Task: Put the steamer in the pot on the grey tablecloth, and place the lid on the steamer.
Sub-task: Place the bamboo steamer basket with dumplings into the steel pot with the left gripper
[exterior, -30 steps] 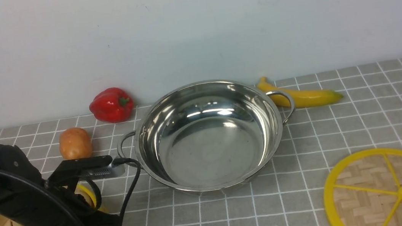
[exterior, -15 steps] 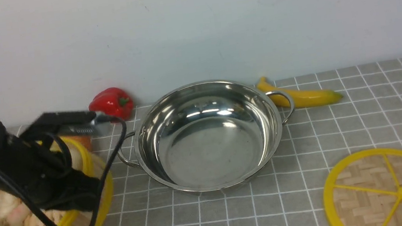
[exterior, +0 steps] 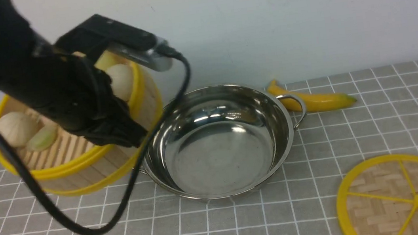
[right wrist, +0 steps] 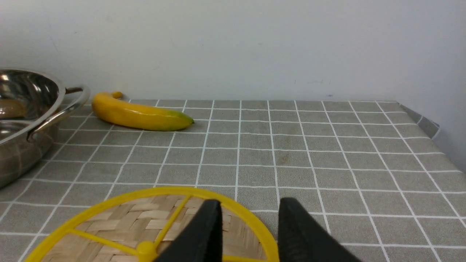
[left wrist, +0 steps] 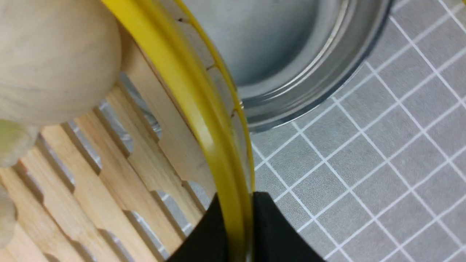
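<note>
Looking across the grey tablecloth [exterior: 372, 113], you find the stainless pot [exterior: 217, 148] standing empty near its middle, one loop handle to each side. Your steamer [exterior: 80, 177] hangs clear of the cloth on the pot's left. It looks tilted, and its right-hand wall overlaps the pot's left rim in the front view. So the pot lies to the right of your load and below it. The woven lid [exterior: 402, 197] lies flat on the cloth at the near right, well apart from the pot.

Your left gripper [left wrist: 238, 218] is pinched on the steamer's yellow rim, one finger inside the wall and one outside. Your right gripper [right wrist: 249, 218] has its jaws apart with nothing between them. It sits well above the cloth on the lid's near side, making it the nearer arm for the lid.

I judge you need to carry the steamer rightward, level it, then lower it. The buns [exterior: 16, 127] sit loose on the slats and could roll.
</note>
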{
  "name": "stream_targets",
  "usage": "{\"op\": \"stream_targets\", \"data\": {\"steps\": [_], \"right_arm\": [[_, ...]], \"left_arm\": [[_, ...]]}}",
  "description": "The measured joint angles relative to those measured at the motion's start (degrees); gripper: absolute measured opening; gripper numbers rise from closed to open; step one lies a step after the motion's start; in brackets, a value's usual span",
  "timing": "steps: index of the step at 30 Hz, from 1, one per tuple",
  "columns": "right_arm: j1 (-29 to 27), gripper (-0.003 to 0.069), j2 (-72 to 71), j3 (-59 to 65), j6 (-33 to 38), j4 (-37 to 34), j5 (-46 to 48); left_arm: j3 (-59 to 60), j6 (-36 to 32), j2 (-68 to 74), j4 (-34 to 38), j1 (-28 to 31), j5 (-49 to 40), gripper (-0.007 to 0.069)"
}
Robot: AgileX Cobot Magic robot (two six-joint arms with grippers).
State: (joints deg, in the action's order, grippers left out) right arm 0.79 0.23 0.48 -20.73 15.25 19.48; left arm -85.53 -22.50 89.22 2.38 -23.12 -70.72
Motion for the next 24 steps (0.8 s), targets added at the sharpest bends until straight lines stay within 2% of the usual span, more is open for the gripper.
{"op": "stream_targets", "data": {"steps": [5,7,8,10,15,24], "right_arm": [[0.0,0.0243,0.0,0.0,0.0,0.0,0.0],[0.0,0.0243,0.0,0.0,0.0,0.0,0.0],[0.0,0.0243,0.0,0.0,0.0,0.0,0.0],[0.0,0.0243,0.0,0.0,0.0,0.0,0.0],[0.0,0.0243,0.0,0.0,0.0,0.0,0.0],[0.0,0.0243,0.0,0.0,0.0,0.0,0.0]], "left_arm": [[-4.7,-4.8,8.0,-4.9,-7.6,-0.9,0.0043],[-5.7,-6.5,9.5,-5.7,-8.9,-1.0,0.0043],[-7.5,-9.9,12.1,-7.1,-10.8,-0.8,0.0043],[-9.5,-12.3,14.7,-7.6,-12.2,0.3,0.0043],[-13.5,-16.1,19.0,-7.5,-13.6,2.5,0.0043],[-14.3,-16.7,24.1,-8.6,-13.6,4.9,0.0043]]}}
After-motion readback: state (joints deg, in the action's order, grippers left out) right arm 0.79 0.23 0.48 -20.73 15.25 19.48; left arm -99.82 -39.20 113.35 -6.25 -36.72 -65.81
